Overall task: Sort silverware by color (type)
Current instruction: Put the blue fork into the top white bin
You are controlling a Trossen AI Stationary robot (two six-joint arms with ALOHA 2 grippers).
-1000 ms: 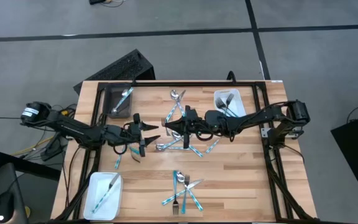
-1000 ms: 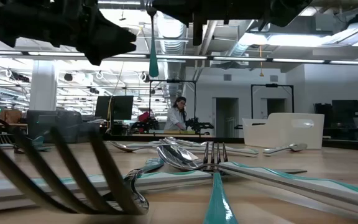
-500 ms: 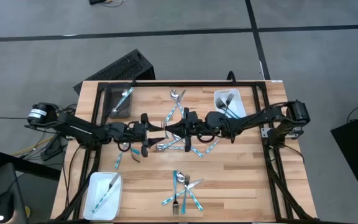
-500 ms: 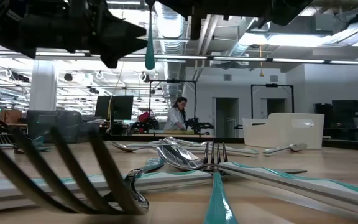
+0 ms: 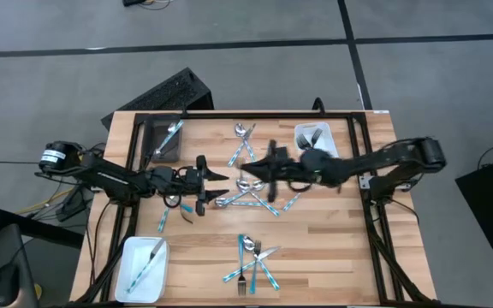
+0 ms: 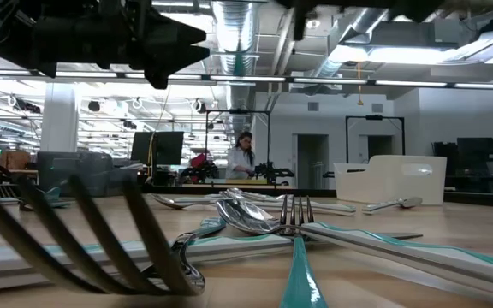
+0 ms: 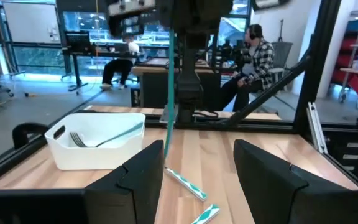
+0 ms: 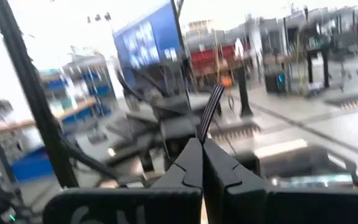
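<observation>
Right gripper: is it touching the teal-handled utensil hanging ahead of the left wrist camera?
Touching. The left wrist view shows the teal-handled utensil hanging straight down from the right gripper, jaws shut on its upper end.

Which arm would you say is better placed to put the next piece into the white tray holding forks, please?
Right: the right fingers, shut, hold a teal-handled piece hanging down, near the white tray. The left fingers are open, empty, farther off.

The silverware (image 5: 248, 259) has shiny silver heads and teal-blue handles, some striped white. The table (image 5: 332, 248) is pale striped wood; trays (image 5: 133, 275) are white, the bin (image 5: 152, 141) dark grey.
</observation>
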